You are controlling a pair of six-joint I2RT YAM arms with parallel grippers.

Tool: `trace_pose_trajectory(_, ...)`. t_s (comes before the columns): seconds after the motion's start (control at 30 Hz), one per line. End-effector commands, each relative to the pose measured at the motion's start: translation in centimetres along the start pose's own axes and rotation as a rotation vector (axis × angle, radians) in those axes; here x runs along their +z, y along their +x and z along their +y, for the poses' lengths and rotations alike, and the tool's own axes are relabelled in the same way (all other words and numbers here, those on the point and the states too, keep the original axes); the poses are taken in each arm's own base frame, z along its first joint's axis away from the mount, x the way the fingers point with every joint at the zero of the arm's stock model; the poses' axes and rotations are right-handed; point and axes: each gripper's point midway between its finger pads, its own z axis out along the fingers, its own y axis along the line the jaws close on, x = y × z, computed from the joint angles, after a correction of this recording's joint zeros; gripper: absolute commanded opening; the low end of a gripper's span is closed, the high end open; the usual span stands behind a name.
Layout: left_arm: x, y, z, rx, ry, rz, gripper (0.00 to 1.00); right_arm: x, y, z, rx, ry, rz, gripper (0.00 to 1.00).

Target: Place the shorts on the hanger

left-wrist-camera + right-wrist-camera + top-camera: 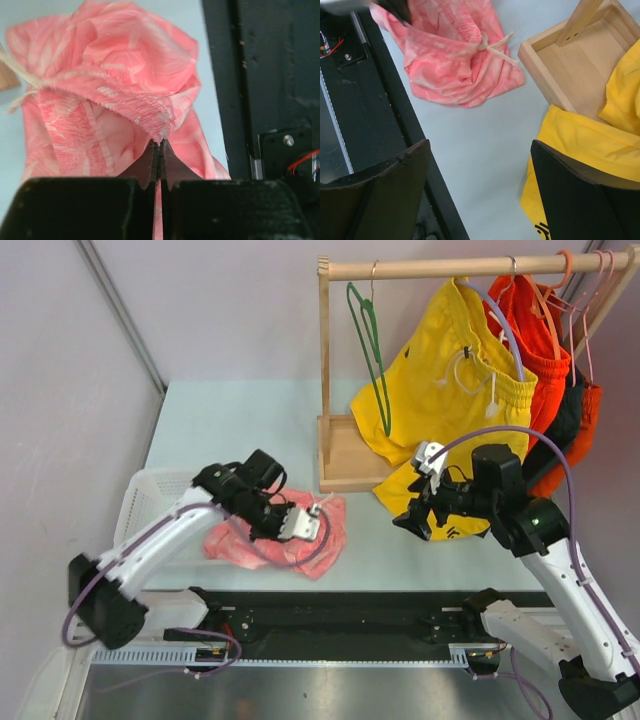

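Note:
The pink mottled shorts (285, 538) lie crumpled on the pale table near its front edge. My left gripper (308, 523) is shut on their gathered waistband (161, 131), jaws pinched together on the fabric. The shorts also show in the right wrist view (455, 55), with a pale drawstring. The thin green hanger (372, 350) hangs from the wooden rail at the back, left of the yellow shorts (455, 370). My right gripper (412, 523) is open and empty, high over the table between the pink shorts and the yellow shorts' hem (580, 150).
A wooden rack (440, 267) with a tray base (345, 455) stands at the back. Orange-red shorts (540, 350) and pink-orange hangers hang at its right. A white basket (145, 500) sits at the left. A black rail (330, 615) runs along the table's front.

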Motion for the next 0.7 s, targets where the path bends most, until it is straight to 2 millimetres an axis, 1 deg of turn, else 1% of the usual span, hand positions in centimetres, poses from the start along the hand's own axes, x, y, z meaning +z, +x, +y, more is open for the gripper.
trace_pose_trajectory(0.0, -4.3, -2.3, -6.6, 0.324, 0.071, -0.069, 0.0, 0.5, -1.1, 0.5, 0.01, -0.036, -0.031, 0.83)
trace_pose_trajectory(0.03, -4.1, -2.3, -8.2, 0.378, 0.109, -0.065, 0.0, 0.8, -1.2, 0.5, 0.014, -0.044, -0.033, 0.81)
trace_pose_trajectory(0.07, -4.6, -2.4, -9.2, 0.425, 0.104, -0.074, 0.0, 1.2, -1.6, 0.5, 0.009, -0.052, -0.046, 0.8)
trace_pose_trajectory(0.1, -4.5, -2.2, -9.9, 0.461, 0.117, -0.066, 0.0, 1.5, -1.8, 0.7, 0.019, -0.065, -0.048, 0.79)
trace_pose_trajectory(0.13, -4.0, -1.5, -11.3, 0.494, 0.158, -0.048, 0.0, 2.3, -2.1, 0.9, 0.015, -0.088, -0.051, 0.78)
trace_pose_trajectory(0.2, -3.9, -0.6, -12.2, 0.545, 0.163, -0.024, 0.0, 3.2, -2.4, 1.4, 0.014, -0.117, -0.055, 0.78)
trace_pose_trajectory(0.23, -3.4, 0.3, -13.2, 0.564, 0.2, -0.007, 0.0, 4.2, -2.8, 2.1, 0.004, -0.148, -0.056, 0.78)
trace_pose_trajectory(0.3, -3.4, 0.9, -13.9, 0.601, 0.186, -0.012, 0.0, 5.2, -3.0, 2.6, 0.0, -0.173, -0.056, 0.78)
trace_pose_trajectory(0.33, -3.0, 1.6, -14.5, 0.626, 0.205, 0.003, 0.0, 5.8, -3.1, 2.8, 0.006, -0.18, -0.053, 0.78)
trace_pose_trajectory(0.37, -2.9, 1.9, -14.7, 0.647, 0.2, 0.005, 0.0, 7.0, -3.5, 3.4, -0.003, -0.204, -0.058, 0.78)
trace_pose_trajectory(0.43, -2.9, 2.4, -15.0, 0.693, 0.185, 0.01, 0.01, 8.3, -4.2, 3.8, 0.004, -0.216, -0.074, 0.78)
trace_pose_trajectory(0.47, -2.9, 2.6, -15.1, 0.705, 0.182, 0.014, 0.03, 9.9, -4.9, 4.2, 0.016, -0.236, -0.09, 0.78)
trace_pose_trajectory(0.5, -2.8, 2.8, -15.1, 0.713, 0.183, 0.018, 0.04, 10.8, -5.3, 4.1, 0.025, -0.226, -0.099, 0.78)
trace_pose_trajectory(0.53, -2.6, 3.2, -15.3, 0.718, 0.185, 0.024, 0.04, 11.8, -6.0, 4.0, 0.028, -0.221, -0.114, 0.78)
trace_pose_trajectory(0.57, -2.5, 3.4, -15.3, 0.722, 0.185, 0.029, 0.04, 12.7, -7.4, 4.0, 0.033, -0.216, -0.158, 0.78)
trace_pose_trajectory(0.6, -2.4, 3.3, -15.1, 0.725, 0.177, 0.026, 0.04, 14.7, -7.1, 4.3, 0.04, -0.226, -0.141, 0.78)
trace_pose_trajectory(0.63, -2.2, 3.5, -15.2, 0.726, 0.179, 0.027, 0.04, 15.6, -8.6, 4.1, 0.016, -0.206, -0.195, 0.77)
trace_pose_trajectory(0.67, -2.1, 3.5, -15.3, 0.73, 0.179, 0.022, 0.04, 16.2, -9.6, 4.1, 0.004, -0.2, -0.221, 0.77)
